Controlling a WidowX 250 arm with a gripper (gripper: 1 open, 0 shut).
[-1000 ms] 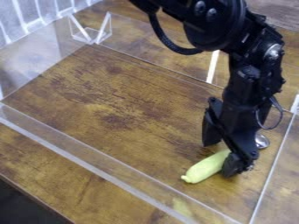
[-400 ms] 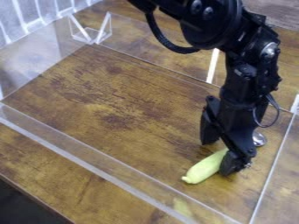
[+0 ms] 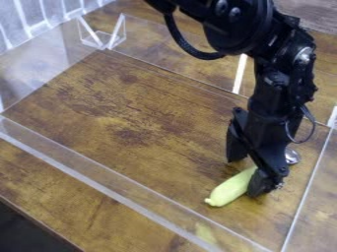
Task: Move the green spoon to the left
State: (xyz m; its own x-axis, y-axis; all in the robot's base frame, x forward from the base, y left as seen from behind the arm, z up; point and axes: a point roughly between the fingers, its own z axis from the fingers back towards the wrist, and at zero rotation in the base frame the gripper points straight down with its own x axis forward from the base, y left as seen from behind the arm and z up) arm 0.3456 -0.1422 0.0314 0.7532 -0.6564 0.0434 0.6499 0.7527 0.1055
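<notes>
The spoon lies near the desk's right front corner, close to the clear wall. The tool stands wide over its far end. Bare wood stretches leftward.

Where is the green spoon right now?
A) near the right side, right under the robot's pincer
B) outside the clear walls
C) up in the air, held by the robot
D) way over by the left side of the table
A: the green spoon lies flat on the wooden table near its right side, with the pincer down at its upper end.
</notes>
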